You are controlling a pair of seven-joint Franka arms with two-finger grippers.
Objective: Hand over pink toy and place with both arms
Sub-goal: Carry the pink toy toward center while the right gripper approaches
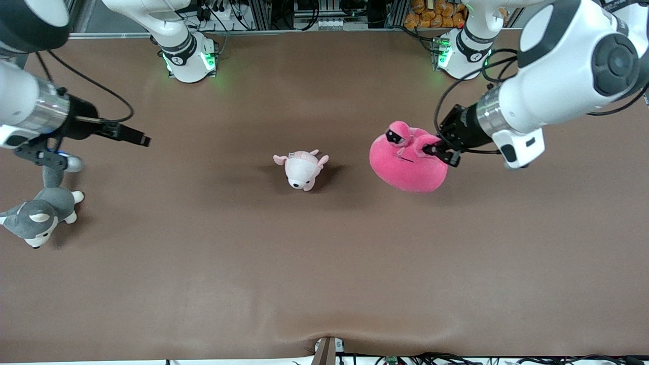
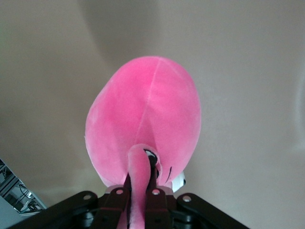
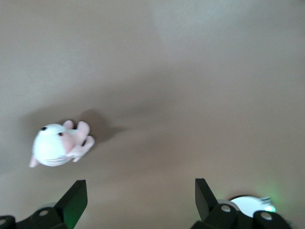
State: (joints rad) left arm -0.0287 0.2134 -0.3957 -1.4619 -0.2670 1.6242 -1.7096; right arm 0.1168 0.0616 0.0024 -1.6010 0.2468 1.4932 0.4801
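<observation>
While the left gripper (image 1: 435, 149) is clamped shut on a bump of the pink toy (image 1: 405, 162), the toy hangs over the table (image 1: 324, 263) toward the left arm's end. The right gripper (image 1: 144, 140) moves with jaws wide apart, holding nothing, over the right arm's end. Pale pink-and-white plush (image 1: 302, 170) lies mid-table; grey husky plush (image 1: 38, 215) near the right arm's end.
</observation>
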